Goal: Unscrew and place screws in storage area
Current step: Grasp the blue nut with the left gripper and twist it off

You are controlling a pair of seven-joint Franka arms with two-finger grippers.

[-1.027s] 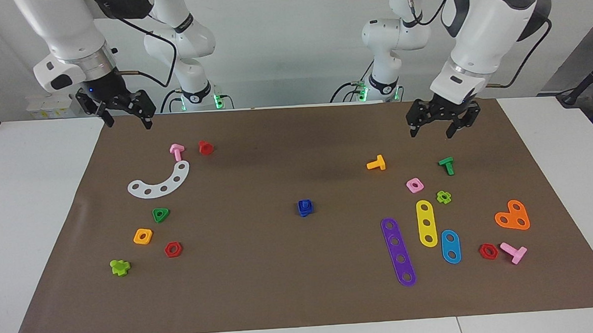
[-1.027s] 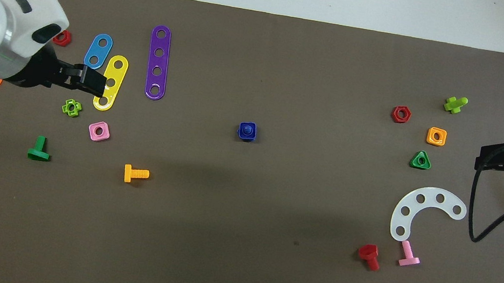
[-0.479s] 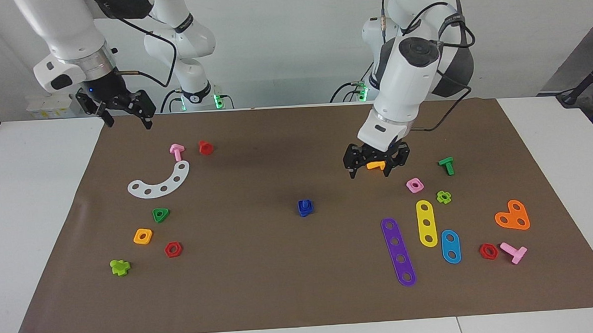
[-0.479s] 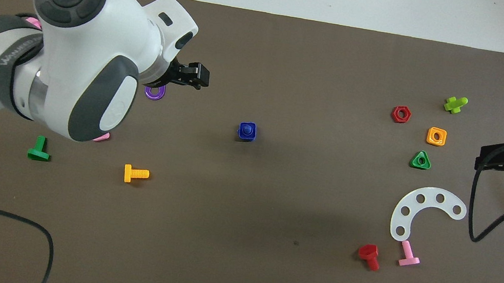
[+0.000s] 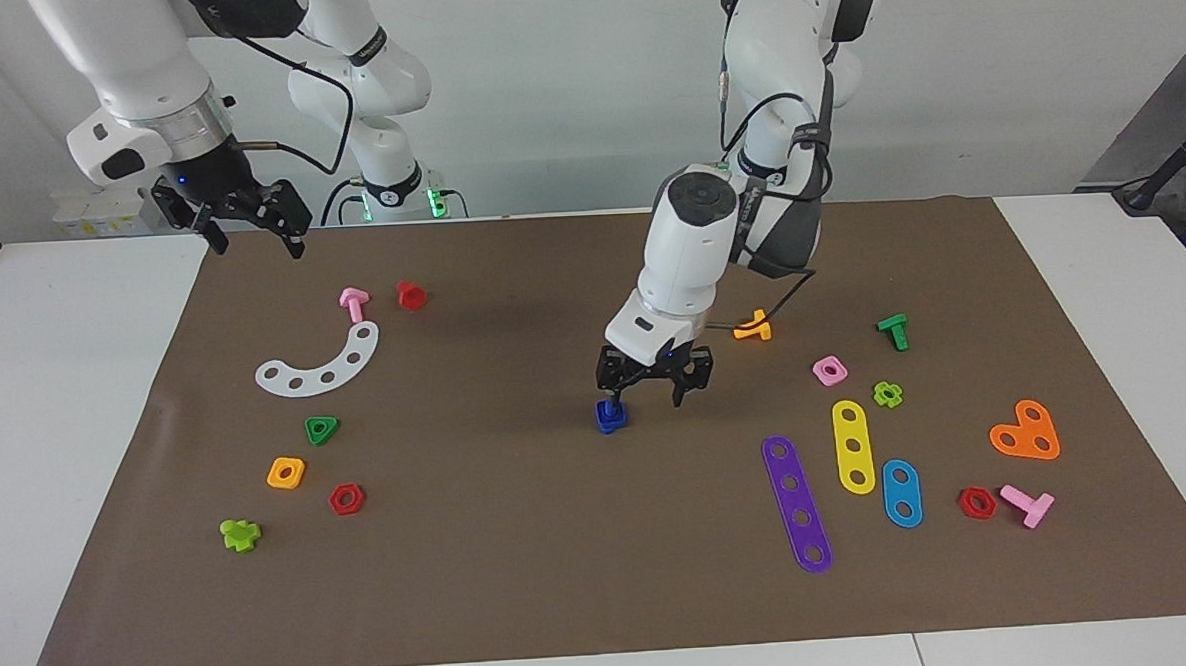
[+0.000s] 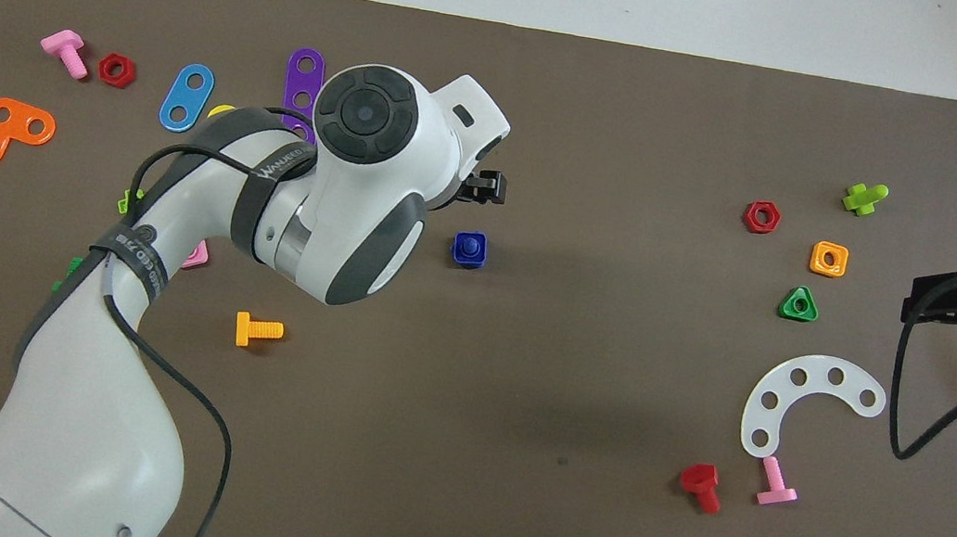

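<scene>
Blue screw [image 5: 610,413] now lies under the arrived left gripper [image 5: 646,398].

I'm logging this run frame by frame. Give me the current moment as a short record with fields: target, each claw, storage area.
target: small blue plastic bolt standing in a blue square nut, mid-mat
left claw: open, hovering near the blue bolt, not gripping
right claw: open, waiting raised over its own end of the table
storage area: brown mat patch with white curved holed strip, green triangular nut, orange square nut, red hexagonal nut; no blue bolt there
</scene>
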